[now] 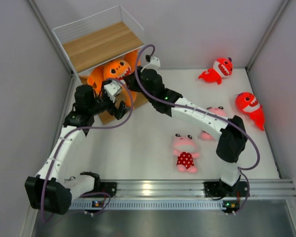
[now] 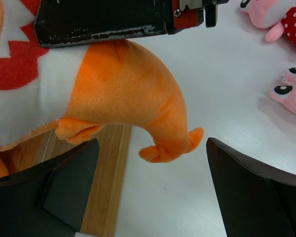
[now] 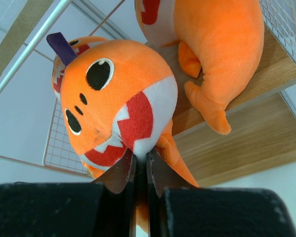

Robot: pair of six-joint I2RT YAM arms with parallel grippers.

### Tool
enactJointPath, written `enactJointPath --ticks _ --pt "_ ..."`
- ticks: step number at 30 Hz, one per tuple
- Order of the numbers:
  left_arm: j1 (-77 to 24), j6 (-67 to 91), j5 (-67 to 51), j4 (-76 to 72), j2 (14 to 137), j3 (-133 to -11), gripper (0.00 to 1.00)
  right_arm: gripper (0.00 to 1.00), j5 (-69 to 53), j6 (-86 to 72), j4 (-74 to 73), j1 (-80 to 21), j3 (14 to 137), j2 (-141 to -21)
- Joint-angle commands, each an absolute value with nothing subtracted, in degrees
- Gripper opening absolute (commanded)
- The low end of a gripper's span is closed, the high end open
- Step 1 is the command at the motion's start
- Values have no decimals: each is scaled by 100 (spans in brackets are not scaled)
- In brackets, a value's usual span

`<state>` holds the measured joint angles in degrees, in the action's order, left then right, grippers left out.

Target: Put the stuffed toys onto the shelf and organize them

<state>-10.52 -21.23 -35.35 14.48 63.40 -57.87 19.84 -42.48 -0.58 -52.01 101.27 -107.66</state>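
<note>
The shelf (image 1: 101,44) stands at the back left, a white wire frame with light wooden boards. My right gripper (image 3: 140,158) is shut on the white belly of an orange shark (image 3: 113,94) and holds it in front of the lower boards; it also shows in the top view (image 1: 117,69). Another orange shark (image 3: 217,44) lies on a board behind it. My left gripper (image 2: 150,192) is open just below, and the held shark's tail (image 2: 138,108) hangs ahead of its fingers (image 2: 69,182), untouched. Both grippers sit close together at the shelf in the top view, left (image 1: 121,109), right (image 1: 131,80).
Two red sharks (image 1: 218,69) (image 1: 249,106) lie at the back right of the white table. One pink animal in a polka-dot dress (image 1: 186,153) lies in the middle; a second (image 1: 214,112) is partly hidden under my right arm. Grey walls close in both sides.
</note>
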Motion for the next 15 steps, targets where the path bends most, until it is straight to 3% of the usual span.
enactJointPath --ticks 1,7,9,14,15 --pt "-1081 -2355 -3944 1143 6293 -5924 95 0 2065 -4491 659 -5264 10029 -10257" --pt "-1107 -2285 -4158 1125 6328 -5818 93 0 2145 -4552 869 -5300 9765 -10046" --pt "-1125 -2320 -4131 1125 6363 -5836 87 0 2136 -4666 879 -5317 9738 -10072" --pt "-1134 -2286 -4210 1134 6469 -5897 54 0 2021 -4966 1020 -5352 9694 -10186" --pt "-1134 -2224 -4271 1134 6477 -5897 35 0 2048 -4975 1011 -5370 9712 -10195"
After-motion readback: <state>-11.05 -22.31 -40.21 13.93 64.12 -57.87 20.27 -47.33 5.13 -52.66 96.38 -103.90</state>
